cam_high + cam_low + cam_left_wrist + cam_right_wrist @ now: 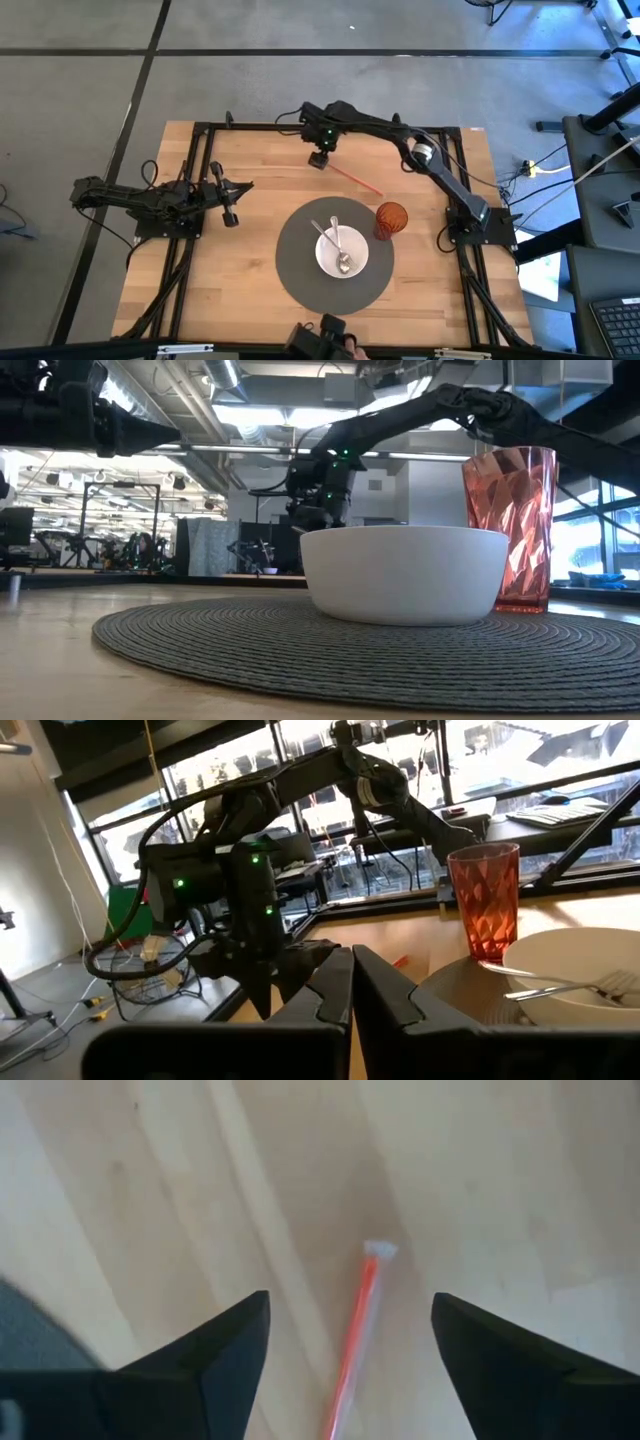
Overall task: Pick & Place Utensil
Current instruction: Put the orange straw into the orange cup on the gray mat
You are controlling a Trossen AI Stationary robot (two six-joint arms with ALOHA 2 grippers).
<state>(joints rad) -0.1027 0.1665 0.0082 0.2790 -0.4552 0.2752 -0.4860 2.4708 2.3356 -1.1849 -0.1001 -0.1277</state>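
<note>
Directly beneath the right end effector [350,1330], spread wide, lies a thin orange straw [357,1330].

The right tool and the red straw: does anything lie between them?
No. In the right wrist view, the right tool is open above the red straw, bare wooden table around it and the edge of the dark grey mat at the left.

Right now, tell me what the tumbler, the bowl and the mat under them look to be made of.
Tumbler: looks like translucent red-orange plastic or glass with a faceted, glossy wall; light passes through it.
Bowl: smooth white, even surface, probably glazed ceramic, possibly melamine.
Mat: dark grey, matte, with concentric ribbed cords, seemingly woven fibre or vinyl.
</note>
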